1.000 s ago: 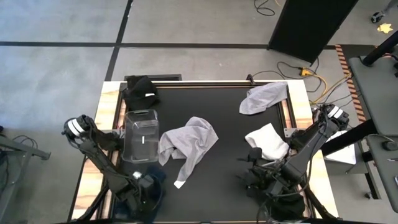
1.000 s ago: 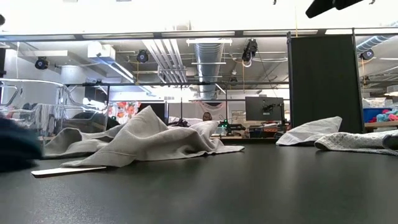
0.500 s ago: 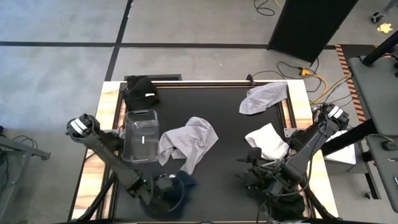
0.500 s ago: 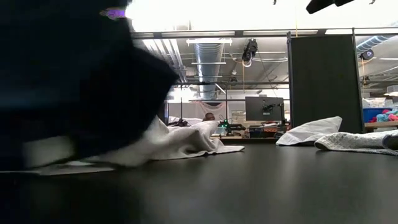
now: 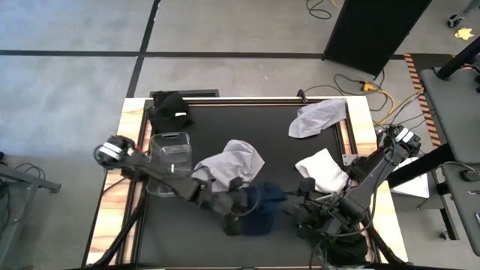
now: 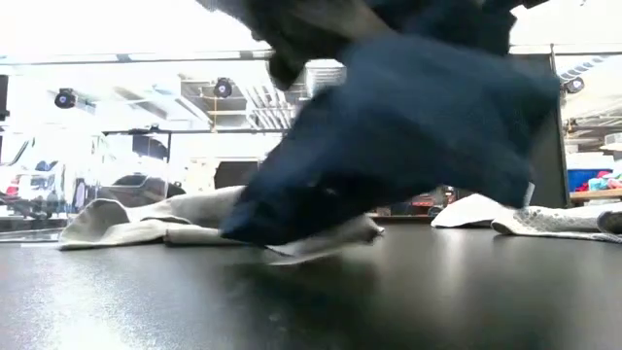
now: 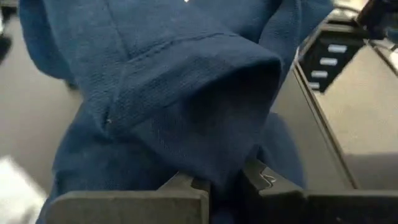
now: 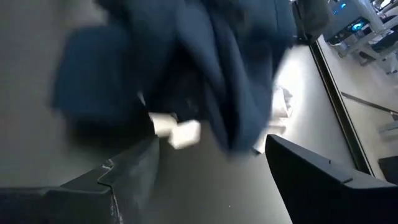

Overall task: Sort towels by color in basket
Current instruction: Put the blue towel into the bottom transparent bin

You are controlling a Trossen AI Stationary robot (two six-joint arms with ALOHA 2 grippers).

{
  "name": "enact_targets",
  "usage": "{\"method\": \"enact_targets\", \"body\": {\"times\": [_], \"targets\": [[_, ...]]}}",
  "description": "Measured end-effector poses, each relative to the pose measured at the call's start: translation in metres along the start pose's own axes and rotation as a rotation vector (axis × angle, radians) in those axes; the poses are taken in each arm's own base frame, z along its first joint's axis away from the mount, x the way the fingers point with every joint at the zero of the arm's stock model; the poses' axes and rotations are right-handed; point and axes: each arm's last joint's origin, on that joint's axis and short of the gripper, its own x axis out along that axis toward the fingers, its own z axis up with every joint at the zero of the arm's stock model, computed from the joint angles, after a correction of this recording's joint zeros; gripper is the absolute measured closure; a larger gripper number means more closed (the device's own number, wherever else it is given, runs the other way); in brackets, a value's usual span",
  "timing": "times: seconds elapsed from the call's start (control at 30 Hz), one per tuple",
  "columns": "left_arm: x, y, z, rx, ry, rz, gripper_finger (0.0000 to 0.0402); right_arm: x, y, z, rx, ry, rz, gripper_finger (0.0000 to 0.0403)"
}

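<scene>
A navy towel [image 5: 264,205] hangs bunched from my left gripper [image 5: 246,211], which is shut on it over the near middle of the table. In the low view the towel [image 6: 408,117] is lifted, and its lower end [image 6: 267,226] comes close to the tabletop. My right gripper [image 5: 304,196] stands open just to the right, and the navy towel [image 8: 186,56] with its white tag [image 8: 177,132] fills its wrist view. A grey towel [image 5: 229,166] lies crumpled mid-table beside the clear basket [image 5: 169,142]. My left gripper pinches a bunched fold of the navy towel [image 7: 214,163] between its two fingers [image 7: 183,185], several layers thick. The fingers come from the table's left, slanting a little downward. The towel bulges out ahead of the fingers and droops below them, slack.
A black towel [image 5: 169,111] lies at the far left corner. A light grey towel [image 5: 319,118] sits at the far right and a white one [image 5: 322,171] at the right edge. A wooden border [image 5: 127,131] runs round the black tabletop.
My left gripper has swung from the near left corner toward the table's right, rising a little and rolling about its own line. It has carried the navy towel up off the table to just in front of my right gripper.
</scene>
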Motion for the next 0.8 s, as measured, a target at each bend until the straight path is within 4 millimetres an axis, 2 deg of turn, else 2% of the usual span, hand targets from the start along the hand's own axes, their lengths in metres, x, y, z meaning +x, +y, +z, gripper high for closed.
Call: {"method": "enact_targets", "body": {"times": [0.2, 0.3, 0.4, 0.53, 0.7, 0.8], "targets": [[0.063, 0.027, -0.019, 0.001, -0.043, -0.019, 0.0384, 0.001, -0.001, 0.0, 0.001, 0.002, -0.004, 0.0108], [0.088, 0.037, -0.026, -0.034, 0.007, 0.019, 0.0368, 0.006, -0.004, 0.0, 0.029, 0.011, -0.015, 0.0105], [0.105, 0.041, -0.032, -0.032, 0.122, 0.034, 0.0337, 0.014, -0.008, -0.002, 0.065, 0.053, 0.009, 0.0101], [0.109, 0.039, -0.027, 0.009, 0.264, 0.066, 0.0281, 0.031, -0.009, -0.01, 0.115, 0.094, 0.076, 0.0095], [0.095, 0.028, -0.011, 0.07, 0.382, 0.079, 0.0209, 0.06, -0.004, -0.022, 0.122, 0.104, 0.116, 0.0092], [0.083, 0.02, 0.004, 0.101, 0.36, 0.058, 0.0178, 0.076, 0.002, -0.023, 0.127, 0.064, 0.124, 0.0098]]}}
